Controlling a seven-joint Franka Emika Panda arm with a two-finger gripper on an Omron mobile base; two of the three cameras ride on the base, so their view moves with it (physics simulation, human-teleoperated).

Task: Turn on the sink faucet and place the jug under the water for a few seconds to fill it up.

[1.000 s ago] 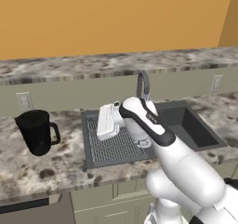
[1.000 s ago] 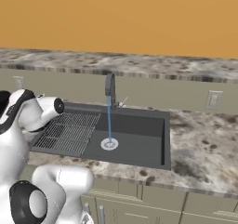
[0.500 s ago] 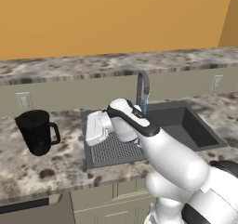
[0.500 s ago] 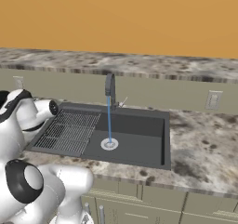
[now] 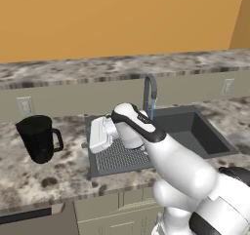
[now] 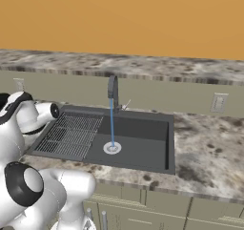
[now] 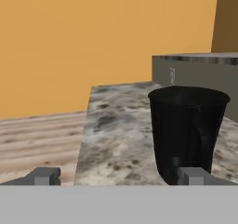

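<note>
The jug point(image 5: 38, 138) is standing upright on the marbled worktop point(image 5: 29, 178), well left of the sink point(image 5: 195, 131), its handle pointing toward the basin. The pincer point(image 7: 118, 175) is hovering over the ribbed drainboard point(image 5: 119, 157), fingers spread and gripping nothing, facing the jug. Further right, water point(image 6: 112, 125) is running from the sink faucet point(image 6: 113, 88) onto the drain point(image 6: 112, 148).
</note>
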